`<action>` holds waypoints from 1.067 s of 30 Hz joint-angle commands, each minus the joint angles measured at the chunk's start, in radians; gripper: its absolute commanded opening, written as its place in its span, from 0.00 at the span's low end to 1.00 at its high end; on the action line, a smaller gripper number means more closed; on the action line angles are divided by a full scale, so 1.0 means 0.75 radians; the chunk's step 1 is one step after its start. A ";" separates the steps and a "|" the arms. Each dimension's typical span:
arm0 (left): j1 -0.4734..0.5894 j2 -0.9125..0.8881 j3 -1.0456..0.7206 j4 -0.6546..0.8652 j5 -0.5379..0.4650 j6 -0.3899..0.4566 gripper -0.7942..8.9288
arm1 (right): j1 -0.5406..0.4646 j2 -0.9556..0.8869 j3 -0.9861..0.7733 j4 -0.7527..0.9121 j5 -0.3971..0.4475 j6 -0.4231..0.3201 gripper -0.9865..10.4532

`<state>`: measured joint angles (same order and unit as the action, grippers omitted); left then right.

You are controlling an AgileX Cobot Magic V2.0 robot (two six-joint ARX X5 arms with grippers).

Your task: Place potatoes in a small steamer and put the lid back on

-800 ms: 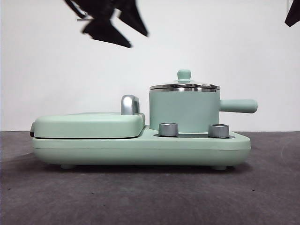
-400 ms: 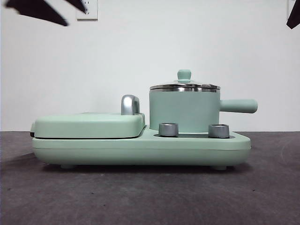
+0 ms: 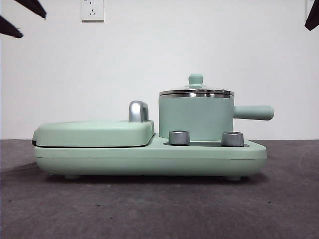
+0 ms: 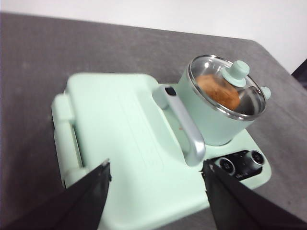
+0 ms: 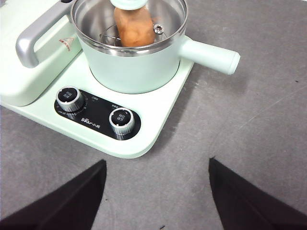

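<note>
The small steamer [image 3: 195, 117], a mint-green pot with a straight side handle [image 3: 254, 112], stands on the right of the green cooker base [image 3: 149, 158]. The glass lid [image 3: 196, 92] with its green knob sits closed on the pot. Through the glass, the orange-brown potato [image 4: 218, 91] lies inside the pot and shows as the potato [image 5: 134, 28] in the right wrist view. My left gripper [image 4: 156, 166] hangs open high above the griddle cover, holding nothing. My right gripper [image 5: 157, 163] is open over the table in front of the cooker's dials, also holding nothing.
A flat green griddle cover [image 3: 94, 132] with a chrome handle [image 3: 138, 111] fills the left of the base. Two steel dials [image 3: 179, 137] [image 3: 232, 138] sit in front of the pot. Dark grey table [image 3: 159, 209] lies around the cooker. A wall socket [image 3: 92, 10] is behind.
The black gripper above the griddle has moved left and up, from the top middle of the front view to its top left corner. Pot, lid and cooker stay still.
</note>
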<state>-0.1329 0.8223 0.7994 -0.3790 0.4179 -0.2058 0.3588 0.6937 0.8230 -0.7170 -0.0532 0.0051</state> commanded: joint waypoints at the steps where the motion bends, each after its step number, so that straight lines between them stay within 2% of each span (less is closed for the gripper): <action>1: -0.002 -0.064 -0.023 0.013 0.002 -0.104 0.40 | 0.007 0.006 0.011 0.008 -0.023 0.017 0.37; 6: -0.006 -0.126 -0.031 -0.005 0.003 -0.150 0.40 | 0.007 0.006 0.011 0.008 -0.119 0.016 0.37; 14: -0.007 -0.130 -0.030 -0.066 0.003 -0.198 0.38 | 0.007 0.005 0.011 0.012 -0.133 0.014 0.37; 15: -0.007 -0.130 -0.030 -0.066 0.017 -0.197 0.23 | 0.007 0.005 0.011 0.014 -0.135 0.017 0.30; 16: -0.007 -0.130 -0.030 -0.070 0.045 -0.195 0.05 | 0.007 0.005 0.011 0.012 -0.140 0.021 0.16; 17: -0.007 -0.131 -0.030 -0.070 0.066 -0.200 0.10 | 0.008 0.005 0.011 0.007 -0.144 0.017 0.08; 18: -0.008 -0.131 -0.030 -0.063 0.080 -0.199 0.09 | 0.007 0.005 0.011 0.015 -0.143 0.024 0.10; 32: -0.009 -0.140 -0.030 -0.111 0.082 -0.196 0.09 | 0.007 0.003 0.012 0.064 -0.138 0.023 0.10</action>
<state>-0.1379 0.7158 0.7708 -0.4744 0.4759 -0.3557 0.3588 0.6933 0.8230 -0.6769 -0.1570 0.0101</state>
